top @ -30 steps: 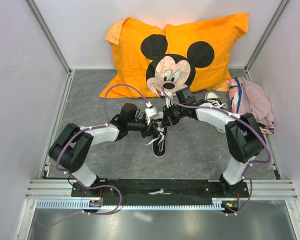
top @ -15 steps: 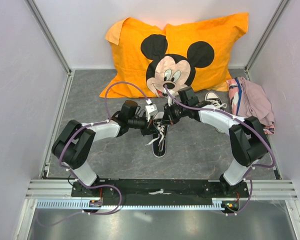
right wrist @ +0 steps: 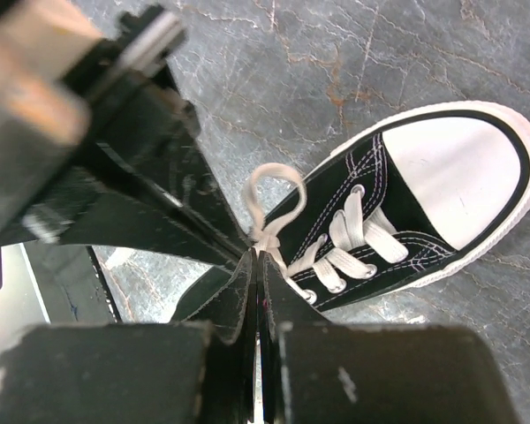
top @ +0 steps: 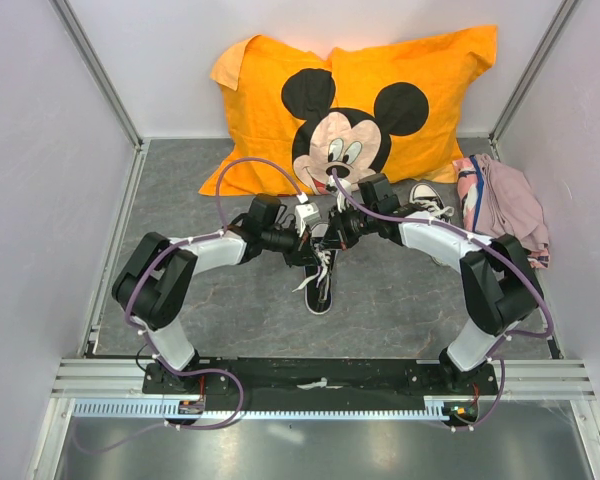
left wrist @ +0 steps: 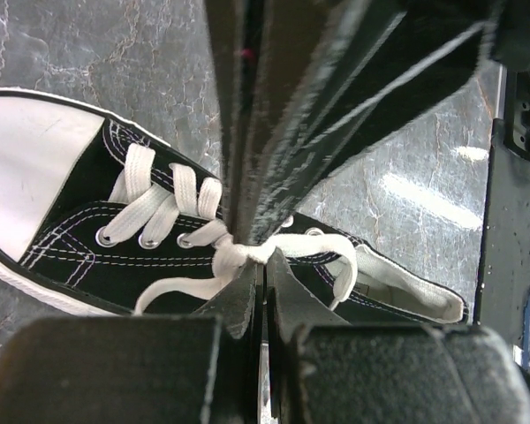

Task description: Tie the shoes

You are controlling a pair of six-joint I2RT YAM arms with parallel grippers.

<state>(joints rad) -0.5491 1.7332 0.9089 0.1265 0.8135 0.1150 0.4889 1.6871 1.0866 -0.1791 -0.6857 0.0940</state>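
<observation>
While tight on laces (left wrist: pixel 165 201), left pincer (left wrist: pixel 263 267) further inward.

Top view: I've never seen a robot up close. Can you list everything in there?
Shoes: two, black with white toes; one mid-table, one far right.
Lace: one, white, on the middle shoe.
Pillow: one, orange with a cartoon mouse, at the back.
Clothes: one pile, mostly pink, right back corner.
Table: one, grey marbled.
Arms: two, white and black, from the near edge.
Left gripper: black, shut on the lace.
Right gripper: black, shut on the lace.
</observation>
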